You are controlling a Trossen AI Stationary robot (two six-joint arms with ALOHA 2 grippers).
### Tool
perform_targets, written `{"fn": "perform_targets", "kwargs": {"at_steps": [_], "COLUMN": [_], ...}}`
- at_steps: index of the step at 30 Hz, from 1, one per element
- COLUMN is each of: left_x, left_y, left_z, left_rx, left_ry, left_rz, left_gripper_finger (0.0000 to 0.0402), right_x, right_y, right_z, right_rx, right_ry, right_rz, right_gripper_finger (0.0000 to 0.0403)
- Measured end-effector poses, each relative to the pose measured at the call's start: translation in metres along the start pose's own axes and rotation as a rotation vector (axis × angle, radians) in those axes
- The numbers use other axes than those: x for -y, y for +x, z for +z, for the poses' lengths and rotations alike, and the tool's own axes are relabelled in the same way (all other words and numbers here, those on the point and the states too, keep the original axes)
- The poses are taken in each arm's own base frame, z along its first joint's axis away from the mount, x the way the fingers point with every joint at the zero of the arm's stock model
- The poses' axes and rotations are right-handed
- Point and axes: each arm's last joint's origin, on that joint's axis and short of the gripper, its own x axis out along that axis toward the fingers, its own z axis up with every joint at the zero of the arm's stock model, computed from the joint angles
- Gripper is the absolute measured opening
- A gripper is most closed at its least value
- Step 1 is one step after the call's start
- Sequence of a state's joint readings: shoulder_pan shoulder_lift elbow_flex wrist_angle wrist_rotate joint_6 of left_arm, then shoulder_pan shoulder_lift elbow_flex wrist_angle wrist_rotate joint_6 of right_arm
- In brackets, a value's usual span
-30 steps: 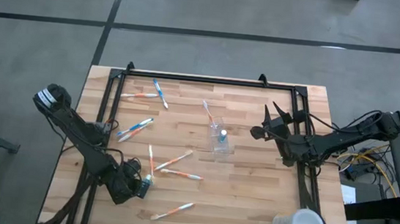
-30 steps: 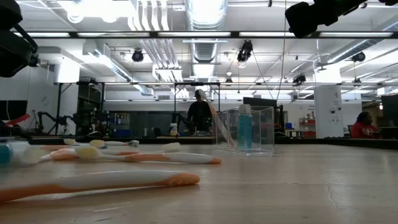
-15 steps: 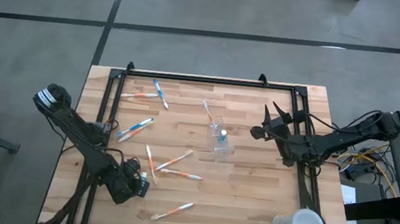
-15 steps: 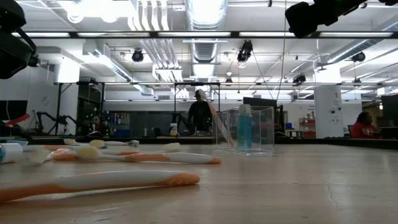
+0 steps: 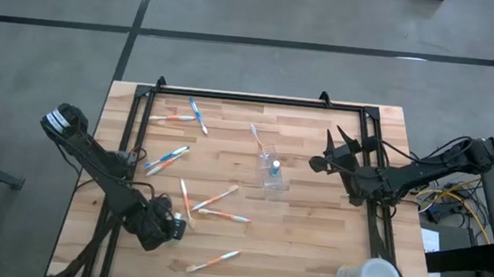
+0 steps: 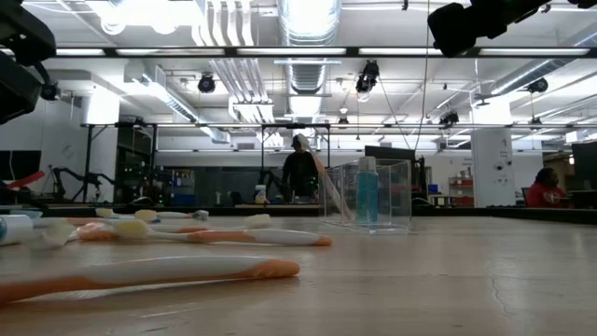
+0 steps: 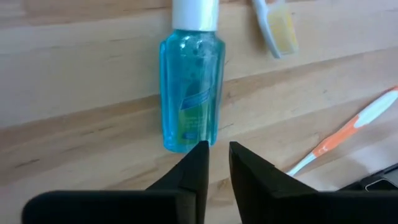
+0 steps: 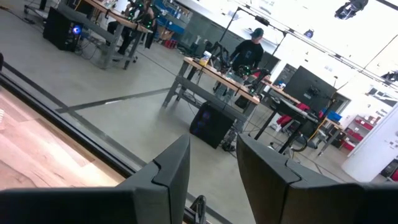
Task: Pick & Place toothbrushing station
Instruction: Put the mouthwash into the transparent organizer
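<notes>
Orange-handled toothbrushes (image 5: pixel 214 197), about seven scattered

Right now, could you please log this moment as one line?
left gripper: open, empty, beside lying blue bottle | right gripper: open, empty, waiting, right side

Left gripper (image 5: pixel 177 226) low by brushes (image 5: pixel 214 199); clear cup (image 5: pixel 270 169) mid-table; right gripper (image 5: pixel 317 163) beside it.

A clear plastic cup (image 5: pixel 271 169) stands upright at frame centre, holding a blue tube (image 6: pixel 367 190) and one toothbrush (image 5: pixel 255 137); orange, white and blue toothbrushes (image 5: pixel 215 198) lie scattered left; a small blue bottle (image 7: pixel 189 82) lies flat lower left.
</notes>
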State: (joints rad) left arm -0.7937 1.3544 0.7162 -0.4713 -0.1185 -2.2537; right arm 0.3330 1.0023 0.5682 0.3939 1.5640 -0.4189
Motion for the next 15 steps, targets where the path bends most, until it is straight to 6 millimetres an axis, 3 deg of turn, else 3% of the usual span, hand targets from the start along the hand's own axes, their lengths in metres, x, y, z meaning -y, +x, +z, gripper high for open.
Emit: {"fn": "perform_targets", "kwargs": {"at_steps": [15], "left_x": [-0.0015], "left_y": [0.0027], "left_z": [0.0034], "left_rx": [0.038], "left_ry": [-0.108], "left_rz": [0.020], "left_gripper_finger": [0.0209], "right_x": [0.0000], "right_y": [0.0000], "right_z": [0.0000], "right_rx": [0.000], "right_ry": [0.000], "right_rz": [0.000], "right_gripper_finger": [0.0125]}}
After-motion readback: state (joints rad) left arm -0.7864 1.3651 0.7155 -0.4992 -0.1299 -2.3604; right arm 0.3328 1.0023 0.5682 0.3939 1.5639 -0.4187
